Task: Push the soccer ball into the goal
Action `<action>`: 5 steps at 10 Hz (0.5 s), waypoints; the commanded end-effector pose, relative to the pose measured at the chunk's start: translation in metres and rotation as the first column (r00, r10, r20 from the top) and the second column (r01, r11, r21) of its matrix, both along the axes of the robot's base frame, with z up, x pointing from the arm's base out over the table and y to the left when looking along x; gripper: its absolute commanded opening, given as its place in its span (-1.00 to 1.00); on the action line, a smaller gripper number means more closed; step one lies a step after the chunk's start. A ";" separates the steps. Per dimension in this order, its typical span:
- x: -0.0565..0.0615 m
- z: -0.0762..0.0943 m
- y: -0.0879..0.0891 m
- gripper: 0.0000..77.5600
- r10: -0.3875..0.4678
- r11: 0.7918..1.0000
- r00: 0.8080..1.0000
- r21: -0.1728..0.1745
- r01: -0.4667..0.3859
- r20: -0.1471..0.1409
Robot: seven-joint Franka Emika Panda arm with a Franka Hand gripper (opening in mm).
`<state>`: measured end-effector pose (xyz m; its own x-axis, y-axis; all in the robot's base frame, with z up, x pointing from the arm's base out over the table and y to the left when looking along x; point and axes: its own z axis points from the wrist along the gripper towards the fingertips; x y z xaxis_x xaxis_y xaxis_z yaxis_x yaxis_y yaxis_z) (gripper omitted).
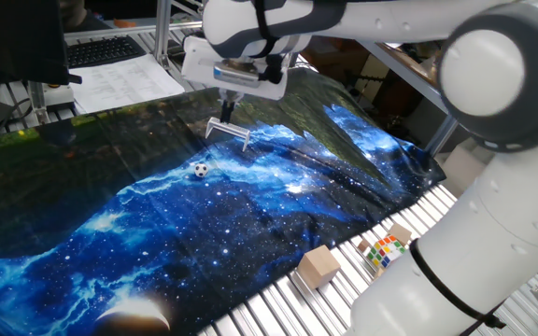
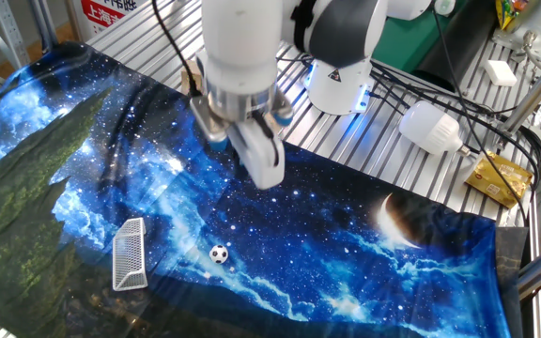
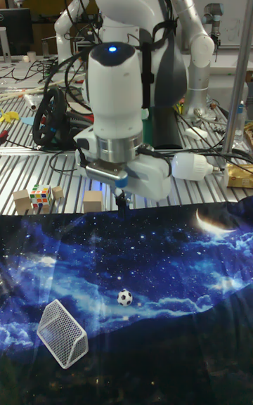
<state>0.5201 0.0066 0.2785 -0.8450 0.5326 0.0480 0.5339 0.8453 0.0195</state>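
The soccer ball (image 3: 125,297), tiny and white with black patches, rests on the blue galaxy cloth (image 3: 176,264). The goal (image 3: 62,332), a small silvery-white mesh frame, lies to its left a few ball-widths away, its mouth turned toward the ball. In the other fixed view, ball (image 2: 218,253) and goal (image 2: 130,253) sit side by side. My gripper (image 3: 123,209) hangs above the cloth on the robot-base side of the ball, not touching it. Its dark fingers look pressed together with nothing between them. In one fixed view the gripper (image 1: 226,112) hovers over bare cloth.
A tan wooden block (image 1: 318,264) and a multicoloured puzzle cube (image 1: 384,250) lie on the slatted metal table beside the cloth's edge. More wooden blocks (image 3: 93,201) stand near the base. A white bulb-shaped object (image 2: 430,127) and a gold packet (image 2: 498,178) lie past the cloth.
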 end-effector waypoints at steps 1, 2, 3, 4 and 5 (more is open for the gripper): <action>0.011 -0.019 0.002 -1.00 -0.006 1.000 1.000 0.004 0.006 0.010; 0.012 -0.020 0.002 -1.00 -0.010 1.000 1.000 0.005 0.010 0.010; 0.013 -0.022 0.002 -1.00 -0.020 1.000 1.000 0.005 0.020 0.011; 0.014 -0.024 0.002 -1.00 -0.026 1.000 1.000 0.003 0.026 0.013; 0.014 -0.025 0.002 -1.00 -0.026 1.000 1.000 0.001 0.026 0.016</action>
<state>0.5331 0.0087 0.2527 -0.8317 0.5540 0.0377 0.5551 0.8313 0.0279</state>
